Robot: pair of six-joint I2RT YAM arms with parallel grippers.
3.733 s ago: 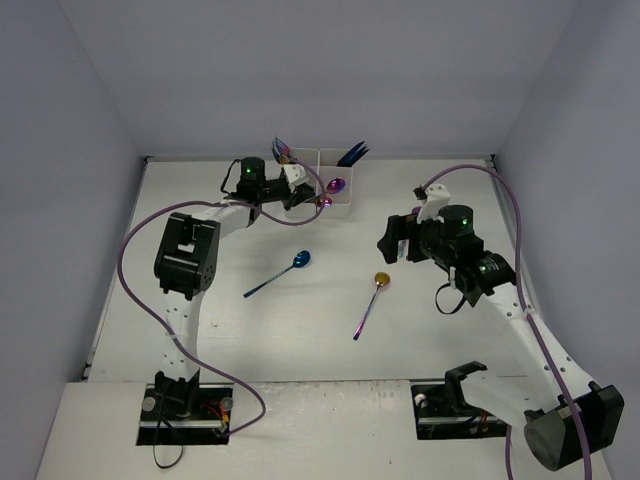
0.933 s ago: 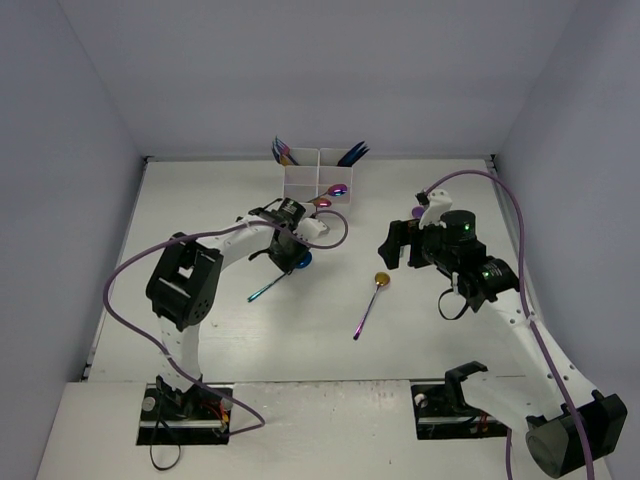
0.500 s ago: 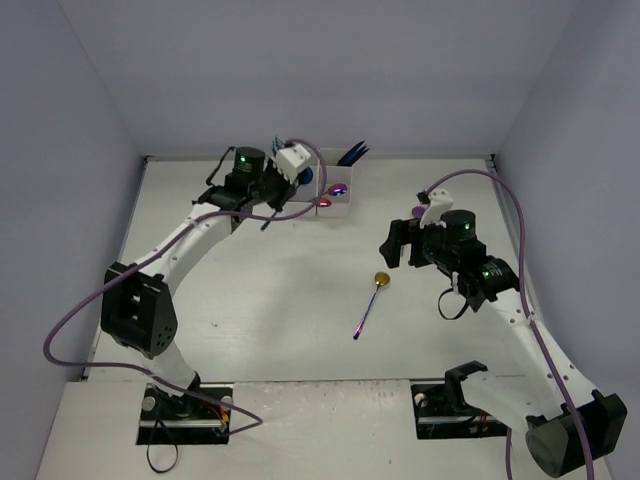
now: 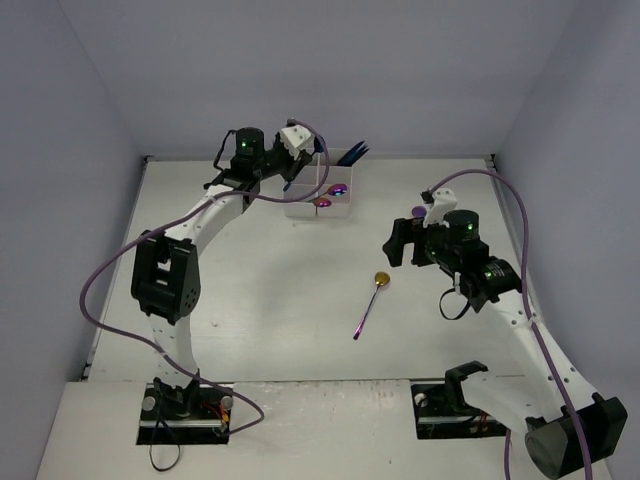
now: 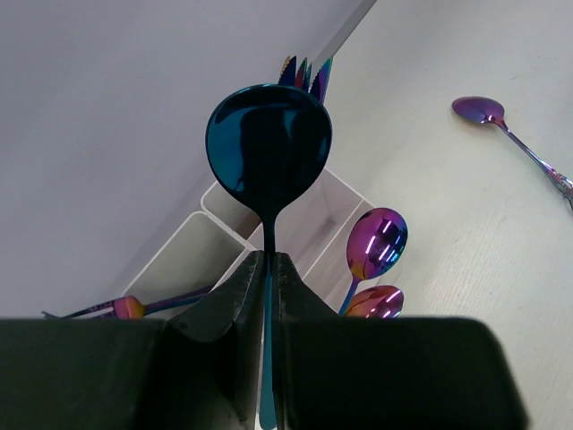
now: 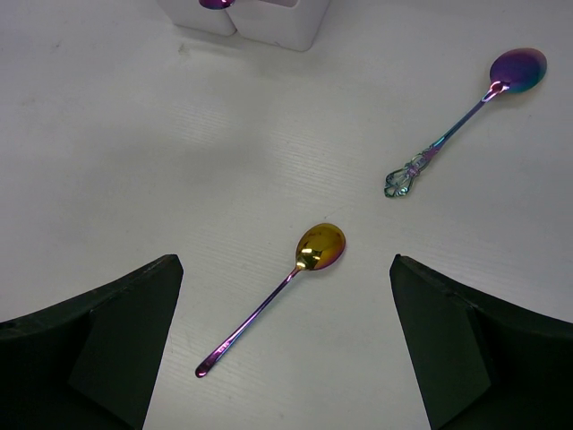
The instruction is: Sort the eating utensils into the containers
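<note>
A white table [image 6: 116,152] spreads under and ahead of the right jaws, its matte top marked with faint fine streaks like grain. The same table runs off to the right of the left jaws. Above and to the left of the left jaws stands a plain pale lavender back wall [image 5: 107,98], meeting the table along a straight seam. A left wall [image 4: 55,200] and a right wall [image 4: 590,140] of the same colour stand well apart from both pairs of jaws.
</note>
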